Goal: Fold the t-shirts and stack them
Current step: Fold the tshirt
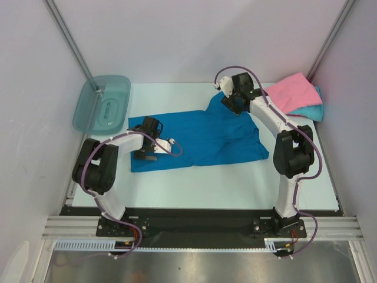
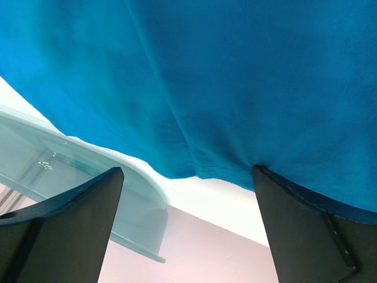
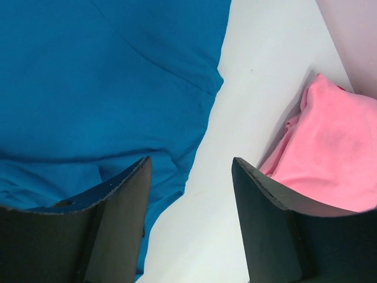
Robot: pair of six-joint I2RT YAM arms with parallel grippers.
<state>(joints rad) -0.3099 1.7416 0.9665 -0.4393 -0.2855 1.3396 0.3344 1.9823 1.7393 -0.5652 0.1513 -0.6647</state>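
Three shirts are meant to end up folded and stacked, and I would say the job is well along. The deep blue t-shirt [image 1: 200, 138] lies across the middle of the table [image 1: 235, 183], mostly flat but skewed. Its far side is bunched near 12 o'clock, and I see no clean fold in it. The pink t-shirt [image 1: 291, 91] sits folded on the folded turquoise t-shirt [image 1: 313, 111] in the far corner at about 2 o'clock, well apart from the blue one. That pile looks folded and stacked, though I cannot read its underside. So only the blue shirt's folding and stacking appear to be left. A teal bin [image 1: 101, 103] stands at 10 o'clock, apart from the cloth.

Both arms are reaching over the blue shirt. The left arm bends in from 7 o'clock, elbow out, with its wrist low over the shirt's 9 o'clock end. The left pincer [image 2: 188, 177] is spread wide, its fingers straddling the hem with nothing clamped. The right arm stretches long from 5 o'clock to the shirt's far edge near 1 o'clock. The right pincer [image 3: 191, 162] is parted too, one finger over blue cloth and the other over bare table, and it holds nothing.
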